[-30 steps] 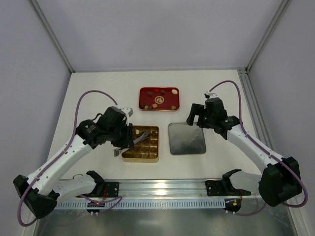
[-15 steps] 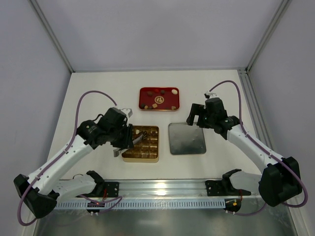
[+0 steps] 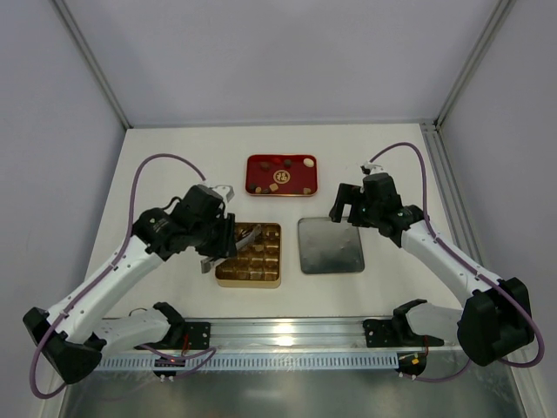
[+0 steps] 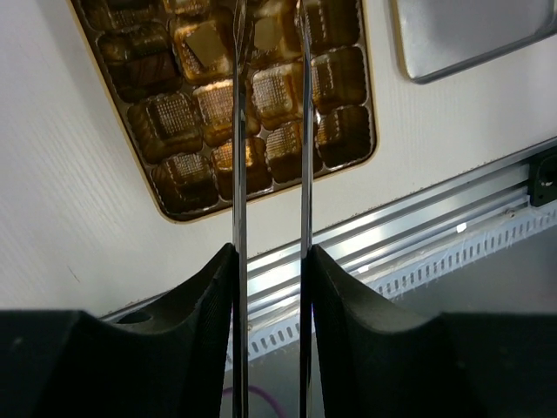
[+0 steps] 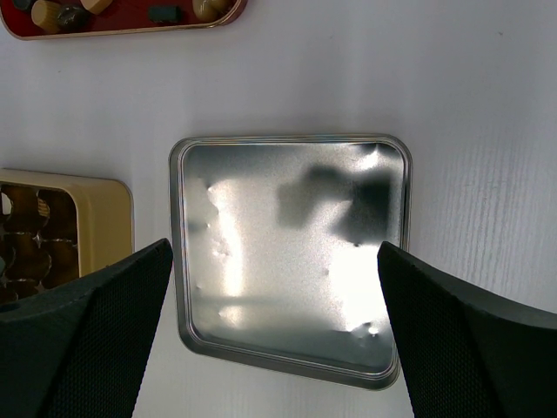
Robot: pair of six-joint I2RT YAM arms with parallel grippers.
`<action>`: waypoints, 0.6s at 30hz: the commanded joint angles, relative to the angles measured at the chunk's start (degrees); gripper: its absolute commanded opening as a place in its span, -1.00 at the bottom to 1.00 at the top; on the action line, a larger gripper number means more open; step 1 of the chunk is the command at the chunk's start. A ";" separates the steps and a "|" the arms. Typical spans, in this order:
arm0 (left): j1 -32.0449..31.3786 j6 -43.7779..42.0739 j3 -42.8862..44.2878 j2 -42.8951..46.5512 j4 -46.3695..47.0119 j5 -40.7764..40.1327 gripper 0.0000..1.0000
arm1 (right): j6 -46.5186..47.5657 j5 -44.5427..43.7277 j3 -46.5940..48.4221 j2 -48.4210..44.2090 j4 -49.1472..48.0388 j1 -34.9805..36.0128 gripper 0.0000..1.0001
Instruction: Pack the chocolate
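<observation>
Several tiny chocolate pieces (image 3: 277, 185), dark, light brown and cream, lie on the flat red tray (image 3: 300, 164); some also show in the right wrist view (image 5: 52, 13). The gold gridded box (image 3: 261, 277) sits in front of the tray. My left gripper (image 3: 226, 242) is shut on thin metal tweezers (image 3: 251, 235), whose blades (image 4: 236, 131) reach over the box's cells (image 4: 174, 131). Whether the tips hold a piece is hidden. A light square piece (image 4: 207, 45) lies in one cell. My right gripper (image 3: 341, 207) is open and empty above the silver lid (image 5: 287, 261).
The silver square tin lid (image 3: 331, 246) lies right of the gold box. An aluminium rail (image 3: 287, 329) runs along the near table edge. White walls and a frame close off the back and sides.
My left gripper with the tweezers has shifted slightly back and up over the gold box. The right arm has not moved.
</observation>
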State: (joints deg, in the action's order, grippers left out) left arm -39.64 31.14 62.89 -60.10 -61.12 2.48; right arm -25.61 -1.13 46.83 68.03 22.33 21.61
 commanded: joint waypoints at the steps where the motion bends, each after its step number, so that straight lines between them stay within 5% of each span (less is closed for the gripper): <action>1: -0.18 0.86 8.62 -0.27 1.27 -3.87 -0.24 | 0.47 2.34 2.74 -0.09 -0.18 -0.25 0.99; 6: 4.20 -1.33 16.64 -7.56 2.14 -8.82 -0.29 | 2.05 4.02 4.76 -1.14 1.57 -0.25 0.99; 12: 20.71 -4.24 23.15 -21.62 9.52 -7.14 -0.28 | 3.37 5.17 4.15 -3.60 3.07 -0.16 1.00; 18: 28.91 -4.50 27.80 -36.20 16.38 -5.82 -0.28 | 3.11 6.92 2.57 -5.10 3.34 -0.25 1.00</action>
State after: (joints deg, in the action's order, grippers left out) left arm -13.61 27.94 87.37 -92.58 -50.28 -3.40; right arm -23.27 4.12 49.50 64.73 25.69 21.61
